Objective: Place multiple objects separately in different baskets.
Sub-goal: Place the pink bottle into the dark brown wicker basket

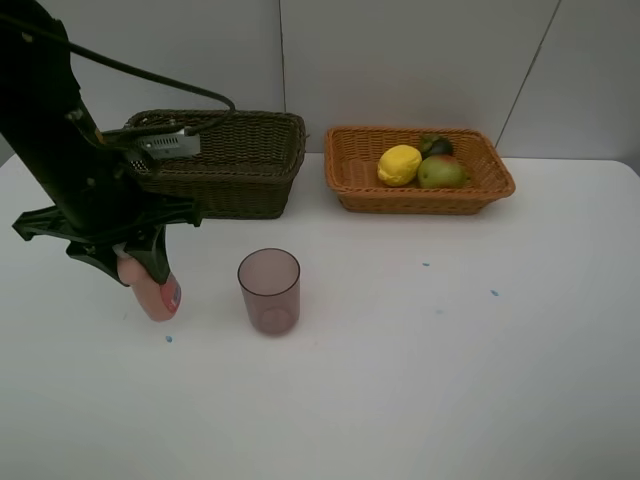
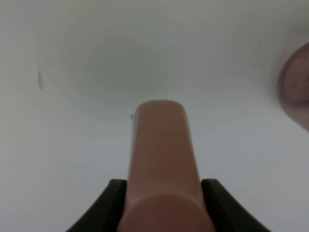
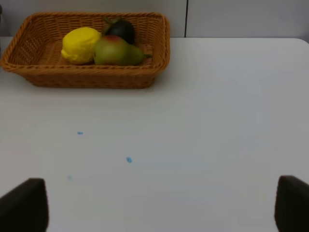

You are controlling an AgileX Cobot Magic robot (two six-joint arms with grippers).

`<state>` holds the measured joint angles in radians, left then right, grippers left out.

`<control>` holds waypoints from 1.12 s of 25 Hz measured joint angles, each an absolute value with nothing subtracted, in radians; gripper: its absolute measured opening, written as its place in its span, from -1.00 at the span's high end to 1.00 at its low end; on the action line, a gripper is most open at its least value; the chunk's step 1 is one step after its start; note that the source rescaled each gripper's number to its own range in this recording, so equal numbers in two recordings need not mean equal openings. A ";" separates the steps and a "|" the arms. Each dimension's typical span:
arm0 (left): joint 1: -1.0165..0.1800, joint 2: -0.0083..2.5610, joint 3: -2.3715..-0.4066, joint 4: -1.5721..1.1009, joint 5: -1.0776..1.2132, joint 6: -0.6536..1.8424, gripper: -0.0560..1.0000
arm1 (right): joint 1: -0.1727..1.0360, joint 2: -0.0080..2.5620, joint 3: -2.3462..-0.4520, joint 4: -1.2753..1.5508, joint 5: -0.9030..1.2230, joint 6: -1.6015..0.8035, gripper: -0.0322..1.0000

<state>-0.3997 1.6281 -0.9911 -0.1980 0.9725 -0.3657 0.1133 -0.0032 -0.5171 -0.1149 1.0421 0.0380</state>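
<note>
Left pincer (image 1: 143, 268) is clamped on the small pink plastic bottle (image 1: 158, 298), one black finger on each side. The left wrist view shows this best: the left pincer (image 2: 163, 193) squeezes the pink bottle (image 2: 161, 145) near the camera, and the round far end points at the white table (image 2: 72, 145). The high view shows the bottle leaning, low over the table (image 1: 450, 380), in front of the deep dark woven basket (image 1: 230, 180) and just beside the see-through mauve plastic cup (image 1: 269, 290). The cup stands upright on the table. In the left wrist view the cup (image 2: 297, 87) is only a blurry bit at the edge.

Only the right wrist view shows the right pincer (image 3: 158, 205). Its two dark tips are wide apart with nothing between them, above bare table.

The shallow orange woven basket (image 1: 345, 190) holds the yellow lemon (image 1: 399, 165), the red-green pear (image 1: 441, 172) and the dark mangosteen with a green cap (image 1: 436, 146). The right wrist view shows the basket (image 3: 87, 79) closer, with lemon (image 3: 80, 45) and pear (image 3: 116, 50) touching and the mangosteen (image 3: 120, 29) behind them.

The bottle's top is hidden by the pincer. I cannot tell if its bottom touches the table. The inside of the dark basket is hard to see.

The left arm slants down from the high view's upper left corner.
</note>
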 joint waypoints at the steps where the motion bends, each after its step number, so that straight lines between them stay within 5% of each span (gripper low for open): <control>1: -0.400 1.623 -1.016 -0.188 0.998 -0.366 0.12 | 0.113 -0.003 -0.517 -0.115 1.042 0.038 -0.99; 17: -0.400 1.615 -1.436 0.152 1.212 -0.353 0.12 | 0.113 -0.003 -0.517 -0.115 1.042 0.038 -0.99; 28: -0.299 1.700 -1.474 0.326 0.898 -0.216 0.12 | 0.113 -0.003 -0.517 -0.115 1.042 0.038 -0.99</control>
